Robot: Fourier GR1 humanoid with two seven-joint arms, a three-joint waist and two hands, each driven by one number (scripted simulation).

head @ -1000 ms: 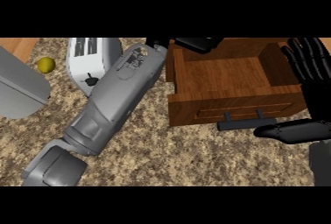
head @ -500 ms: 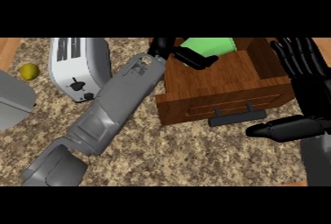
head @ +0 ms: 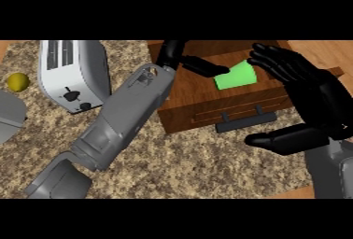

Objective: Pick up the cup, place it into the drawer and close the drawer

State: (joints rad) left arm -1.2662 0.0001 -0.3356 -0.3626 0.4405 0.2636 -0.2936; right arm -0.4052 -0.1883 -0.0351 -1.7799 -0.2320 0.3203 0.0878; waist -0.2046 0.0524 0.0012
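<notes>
The green cup (head: pixel 236 76) lies tilted inside the open wooden drawer (head: pixel 207 100), toward its front, near the middle. My left hand (head: pixel 180 57) hangs over the drawer's back left part at the end of the grey forearm (head: pixel 127 116). Its fingers (head: pixel 205 68) stretch out straight, and their tips touch the cup's left edge without wrapping it. My right hand (head: pixel 307 95) stands open at the drawer's right side with fingers spread and the thumb pointing left above the counter. The drawer's dark handle (head: pixel 241 122) faces me, clear of both hands.
A white toaster (head: pixel 69 72) stands at the back left. A yellow lemon (head: pixel 18 81) lies beside it, and a grey rounded object (head: pixel 8 116) sits at the left edge. The speckled counter (head: pixel 200 163) runs in front of the drawer.
The cup has gone from my left hand's curled fingers down into the drawer. Those fingers have straightened and only touch its edge. The right hand has shifted left toward the drawer and turned.
</notes>
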